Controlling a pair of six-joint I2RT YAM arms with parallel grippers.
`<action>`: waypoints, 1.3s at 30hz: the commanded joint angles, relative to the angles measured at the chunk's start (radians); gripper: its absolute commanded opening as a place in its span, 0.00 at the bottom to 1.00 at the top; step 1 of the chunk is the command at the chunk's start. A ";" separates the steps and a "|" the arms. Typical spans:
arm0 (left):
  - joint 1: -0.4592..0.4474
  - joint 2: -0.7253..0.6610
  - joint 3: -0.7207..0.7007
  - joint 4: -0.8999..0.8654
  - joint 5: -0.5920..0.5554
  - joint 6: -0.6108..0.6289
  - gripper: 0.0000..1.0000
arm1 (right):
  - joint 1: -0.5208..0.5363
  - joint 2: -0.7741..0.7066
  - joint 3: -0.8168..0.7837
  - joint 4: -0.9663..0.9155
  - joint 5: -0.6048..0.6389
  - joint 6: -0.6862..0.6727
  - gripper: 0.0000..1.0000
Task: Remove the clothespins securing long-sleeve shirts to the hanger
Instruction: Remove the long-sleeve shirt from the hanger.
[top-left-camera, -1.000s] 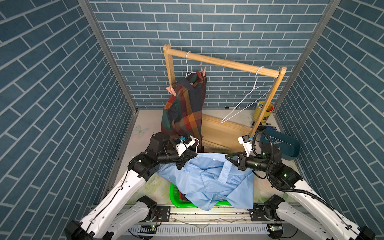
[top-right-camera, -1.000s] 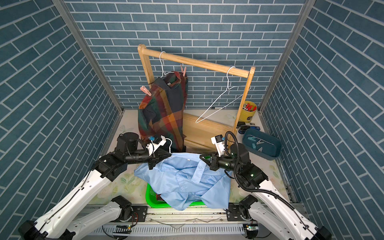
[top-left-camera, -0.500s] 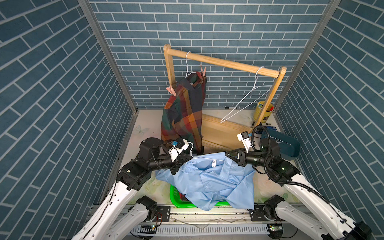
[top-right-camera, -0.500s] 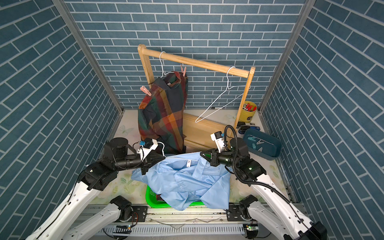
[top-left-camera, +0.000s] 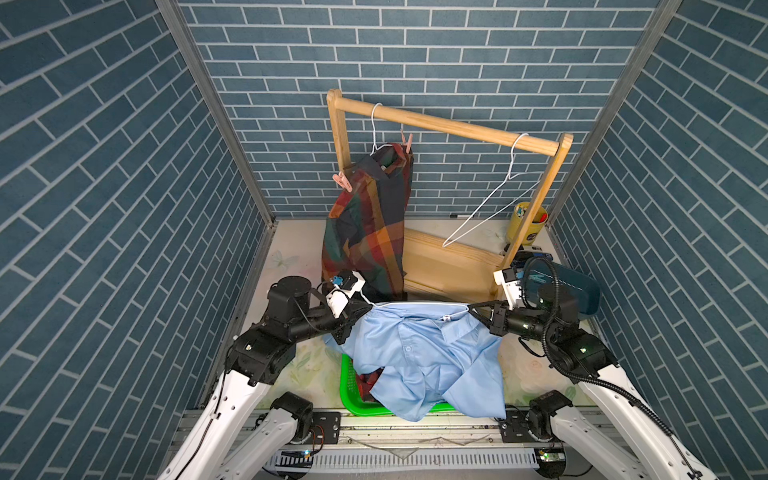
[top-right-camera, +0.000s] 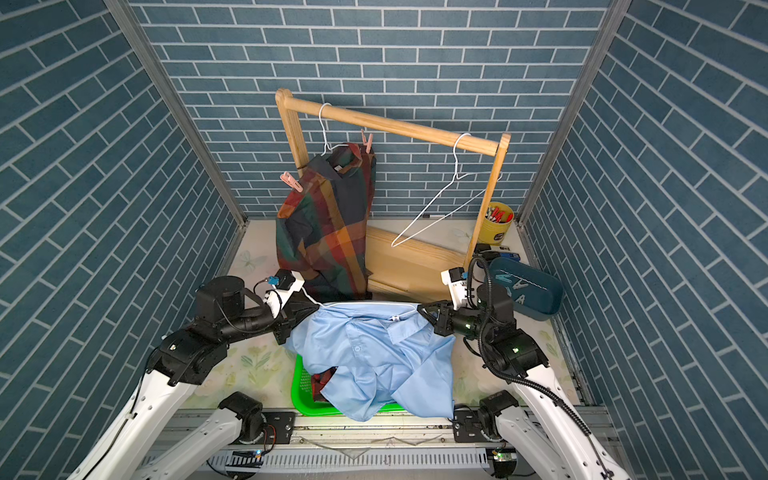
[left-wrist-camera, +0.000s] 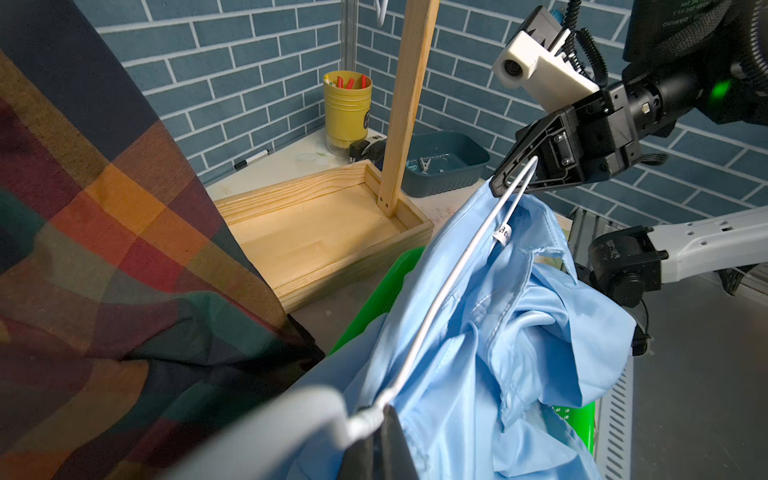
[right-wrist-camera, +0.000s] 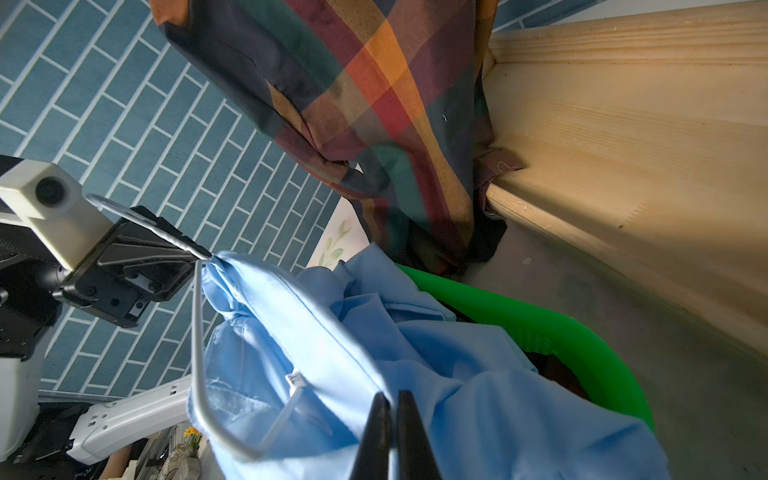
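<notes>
Front edge of the table (top-left-camera: 291, 257): the light blue shirt (top-left-camera: 419, 357) droops over the green basket (top-left-camera: 347, 386), slung on a white wire hanger (top-left-camera: 415, 304). The left claw (top-left-camera: 366, 308) clamps the hanger's neck, and the right claw (top-left-camera: 473, 308) pinches its other end. Further back, the plaid shirt (top-left-camera: 365, 232) hangs on the wooden rack (top-left-camera: 457, 129), two pink clothespins (top-left-camera: 343, 181) clipped on.

Booth w/ teal-blue brick-pattern walls, white mortar lines: back wall (top-left-camera: 415, 50) flat-on, side walls (top-left-camera: 104, 166) flaring toward cam. Grey metal posts (top-left-camera: 222, 120) at the back corners. Desk (top-left-camera: 286, 249) pale cream w/ faint floral/butterfly print. Light-wood rack (top-left-camera: 449, 125) at desk's rear: crossbar on 2 uprights, shallow box base (top-left-camera: 453, 266). Alu rail (top-left-camera: 395, 430) along front edge. Light even, shadows soft.
</notes>
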 joint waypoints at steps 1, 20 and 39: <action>0.045 -0.032 0.017 -0.009 -0.120 -0.031 0.00 | -0.041 0.033 -0.024 -0.016 0.095 0.006 0.00; -0.152 0.100 0.077 0.132 -0.083 -0.086 0.00 | 0.199 0.157 -0.081 0.321 0.162 0.168 0.10; -0.264 0.263 0.175 0.056 -0.132 0.007 0.00 | 0.198 -0.229 0.251 -0.509 0.714 -0.077 0.62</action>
